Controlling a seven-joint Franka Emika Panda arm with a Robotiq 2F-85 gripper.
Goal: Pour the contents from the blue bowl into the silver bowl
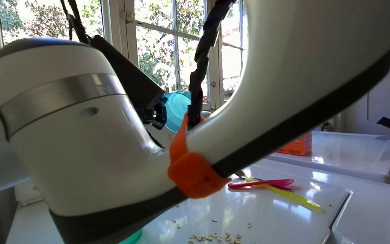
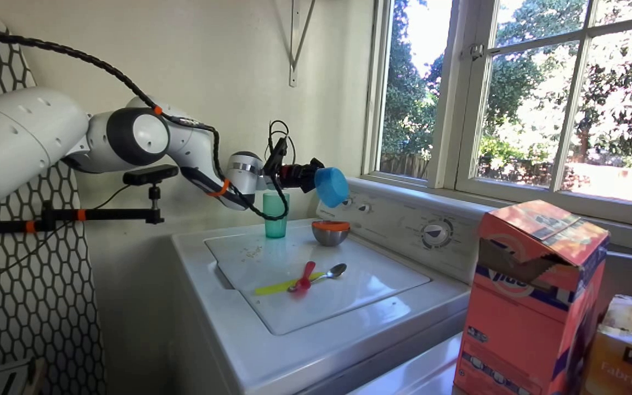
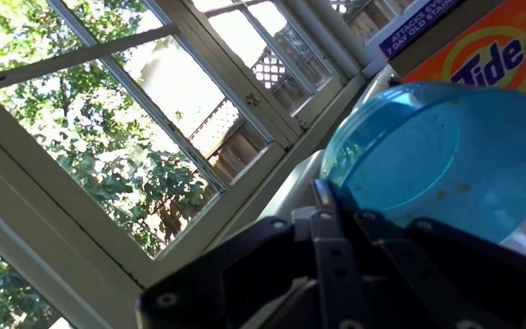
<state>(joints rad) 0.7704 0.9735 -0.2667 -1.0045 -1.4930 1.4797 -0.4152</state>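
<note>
The blue bowl (image 2: 331, 187) is held in the air, tipped well over on its side, above the silver bowl (image 2: 330, 236). My gripper (image 3: 339, 198) is shut on its wall near the rim, as the wrist view shows. Looking into the blue bowl (image 3: 409, 155) there, I see only a few small bits clinging to the inside. In an exterior view the silver bowl stands upright on the washer lid, orange-red inside; what it contains cannot be made out. Behind the arm in an exterior view, part of the blue bowl (image 1: 178, 110) shows, while the silver bowl is hidden there.
A teal tumbler (image 2: 275, 216) stands beside the silver bowl. Pale bits (image 2: 251, 253) lie scattered on the washer lid (image 2: 382, 285). Pink and yellow spoons (image 1: 261, 183) lie crossed with a metal one. Behind runs the control panel (image 2: 404, 214); a Tide box (image 2: 530, 307) stands nearby.
</note>
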